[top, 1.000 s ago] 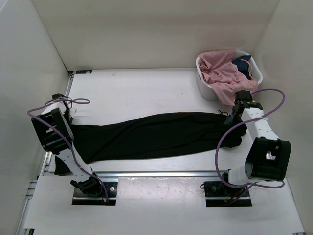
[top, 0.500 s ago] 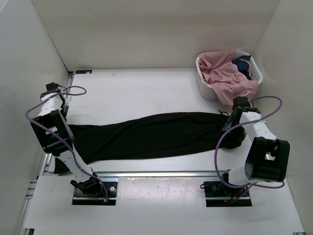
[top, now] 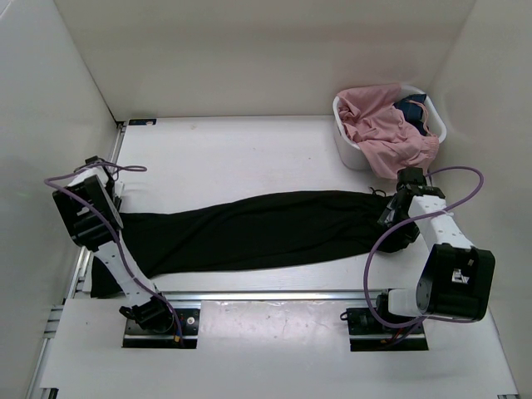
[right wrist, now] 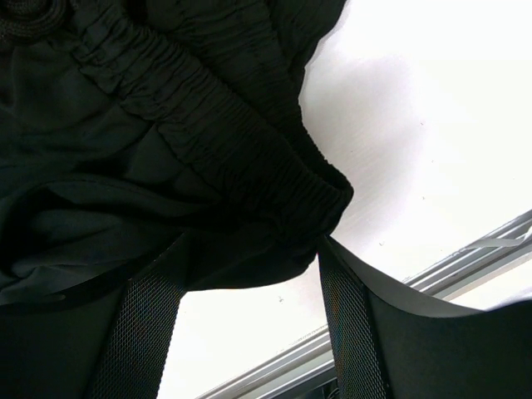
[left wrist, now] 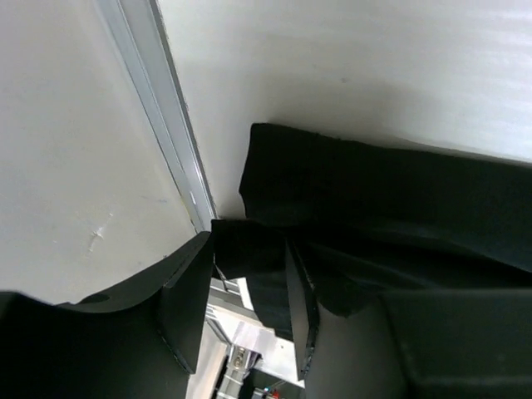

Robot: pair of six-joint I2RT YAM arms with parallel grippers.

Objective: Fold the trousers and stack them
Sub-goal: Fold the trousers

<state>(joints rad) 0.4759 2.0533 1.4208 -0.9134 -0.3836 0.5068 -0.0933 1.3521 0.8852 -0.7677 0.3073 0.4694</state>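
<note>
On the table (top: 249, 158), black trousers (top: 249, 231) are being pinched by the left gripper (left wrist: 248, 253).
The right gripper (right wrist: 249, 248) is being held open.

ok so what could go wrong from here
1. The trousers hang over the rail at the left hand, so that end may snag there.
2. The right hand is open around the bunched waistband, so it might pinch only one layer.

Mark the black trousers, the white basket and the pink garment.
black trousers (top: 249, 229), top external view, mid-leg fabric.
white basket (top: 350, 151), top external view, left wall.
pink garment (top: 378, 125), top external view, bunched middle.
</note>
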